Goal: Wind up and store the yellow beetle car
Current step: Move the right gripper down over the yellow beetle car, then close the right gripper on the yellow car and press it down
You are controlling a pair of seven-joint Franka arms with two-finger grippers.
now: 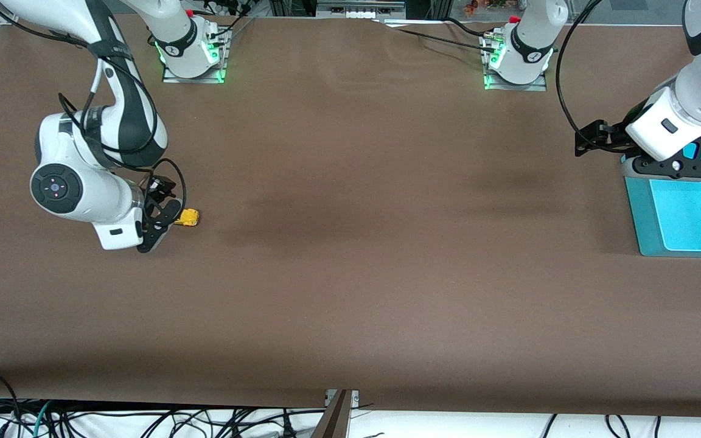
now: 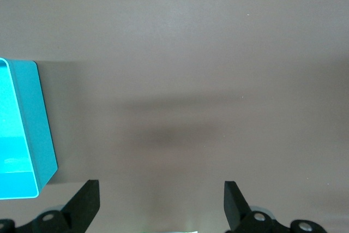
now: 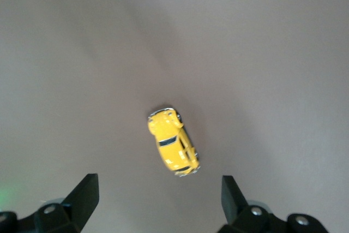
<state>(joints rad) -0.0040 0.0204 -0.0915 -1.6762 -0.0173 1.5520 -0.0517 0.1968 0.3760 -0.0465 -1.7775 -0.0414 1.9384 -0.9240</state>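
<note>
Brown table, turquoise bin at left arm's end. Yellow beetle car on table under right gripper, fingers wide, nothing held. Left gripper wide beside bin, waiting. Step 1, approach: next, descend and close across car body.

We can read no words, numbers or signs here. We see no letters on the table, on the robot arms, on the toy car or on the blue box.

High front view, two downward wrist views
</note>
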